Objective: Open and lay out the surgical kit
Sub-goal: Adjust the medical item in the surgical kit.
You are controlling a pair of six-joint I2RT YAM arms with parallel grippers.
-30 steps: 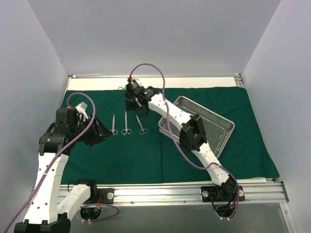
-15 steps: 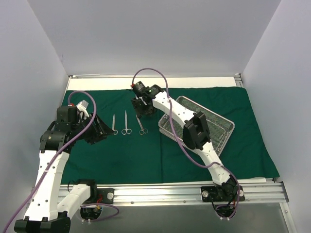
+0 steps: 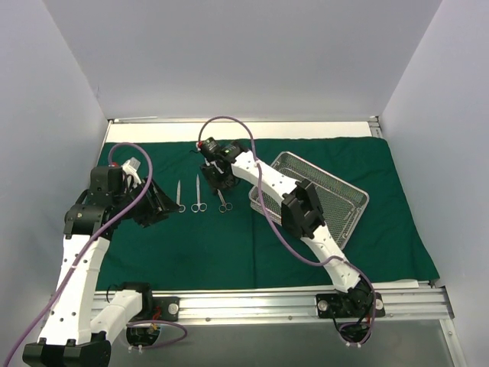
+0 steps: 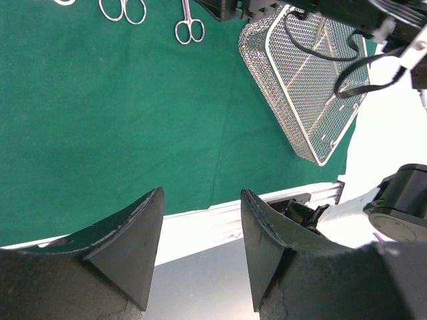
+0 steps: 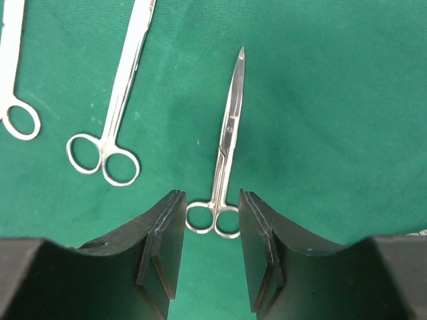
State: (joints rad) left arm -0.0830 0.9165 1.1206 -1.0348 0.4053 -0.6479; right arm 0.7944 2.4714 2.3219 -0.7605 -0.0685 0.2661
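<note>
The dark green drape (image 3: 229,245) lies spread flat over the table. The silver wire-mesh tray (image 3: 336,200) sits on it at the right, with no instruments showing in it. Three steel scissors-like instruments lie in a row on the cloth: left (image 3: 179,197), middle (image 3: 199,195) and right (image 3: 222,200). My right gripper (image 5: 211,200) hovers open over the right scissors (image 5: 227,143), whose finger rings show between the fingertips, flat on the cloth. My left gripper (image 4: 200,200) is open and empty, raised at the drape's left side (image 3: 157,206).
An aluminium rail (image 3: 267,302) runs along the near edge, carrying both arm bases. White walls close in the left, right and back. The right arm's purple cable (image 3: 256,164) loops above the tray's left corner. The tray's rim (image 4: 320,157) shows in the left wrist view.
My right gripper has come from the far edge toward the near side, ending over the right scissors. The three instruments and the left arm have not moved.
</note>
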